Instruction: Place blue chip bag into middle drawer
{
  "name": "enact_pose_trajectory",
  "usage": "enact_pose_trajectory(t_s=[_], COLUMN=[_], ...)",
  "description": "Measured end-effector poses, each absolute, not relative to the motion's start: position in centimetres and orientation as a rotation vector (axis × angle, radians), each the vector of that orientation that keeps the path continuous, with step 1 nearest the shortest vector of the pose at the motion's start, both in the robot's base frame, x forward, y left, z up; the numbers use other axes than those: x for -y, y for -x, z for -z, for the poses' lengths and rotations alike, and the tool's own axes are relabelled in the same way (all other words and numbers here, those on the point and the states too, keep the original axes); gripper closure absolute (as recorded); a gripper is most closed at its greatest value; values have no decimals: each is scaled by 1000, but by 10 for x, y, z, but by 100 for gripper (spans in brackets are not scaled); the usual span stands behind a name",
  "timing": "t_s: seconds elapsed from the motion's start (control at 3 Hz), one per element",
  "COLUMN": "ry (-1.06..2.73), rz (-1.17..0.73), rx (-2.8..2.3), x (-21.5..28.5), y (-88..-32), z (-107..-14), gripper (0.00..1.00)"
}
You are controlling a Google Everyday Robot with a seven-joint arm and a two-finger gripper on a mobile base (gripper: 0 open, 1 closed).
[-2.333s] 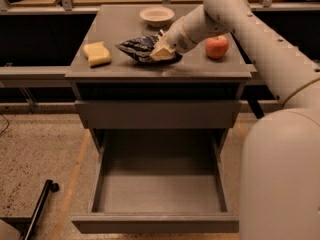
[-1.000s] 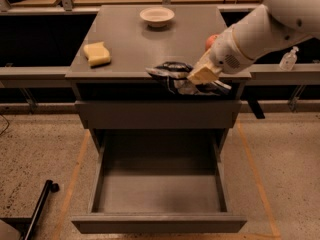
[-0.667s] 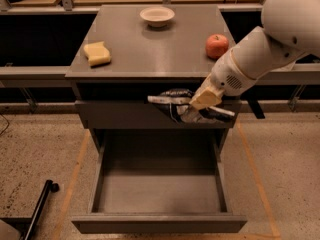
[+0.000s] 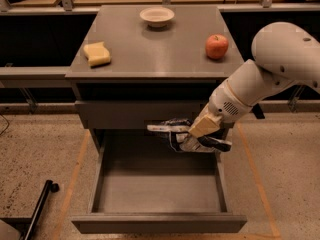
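Observation:
The blue chip bag [image 4: 176, 132] is a dark navy crinkly bag with white marks, held in the air over the back right of the middle drawer [image 4: 157, 191]. The drawer is pulled out, a wide grey tray with a bare floor. My gripper [image 4: 196, 136] comes in from the right on a white arm and is shut on the bag's right part. The bag hangs just below the closed upper drawer front [image 4: 135, 114] and above the open drawer's floor.
On the cabinet top [image 4: 150, 51] lie a yellow sponge [image 4: 97, 53] at left, a white bowl [image 4: 157, 16] at the back and a red apple [image 4: 217, 46] at right. A black pole [image 4: 37, 206] lies on the floor at lower left.
My gripper lifted the bag off the cabinet top, carried it forward over the front edge and lowered it down in front of the cabinet, over the open drawer.

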State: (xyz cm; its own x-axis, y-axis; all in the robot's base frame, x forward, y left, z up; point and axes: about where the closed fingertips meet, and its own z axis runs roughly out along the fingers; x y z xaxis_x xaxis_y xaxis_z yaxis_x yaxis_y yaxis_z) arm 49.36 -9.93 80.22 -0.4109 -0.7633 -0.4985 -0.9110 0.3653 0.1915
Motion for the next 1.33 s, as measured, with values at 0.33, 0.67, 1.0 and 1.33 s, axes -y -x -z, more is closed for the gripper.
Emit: enact_pose_trajectory(t_s=[0.33, 0.67, 1.0, 1.33], ry=[1532, 1528, 1474, 1385], rz=[-663, -730, -815, -908], rx=[-2260, -2289, -2339, -2352], x=[80, 70, 67, 71], y=[-496, -492, -490, -501], z=[-792, -741, -670, -609], gripper=[100, 100, 100, 100])
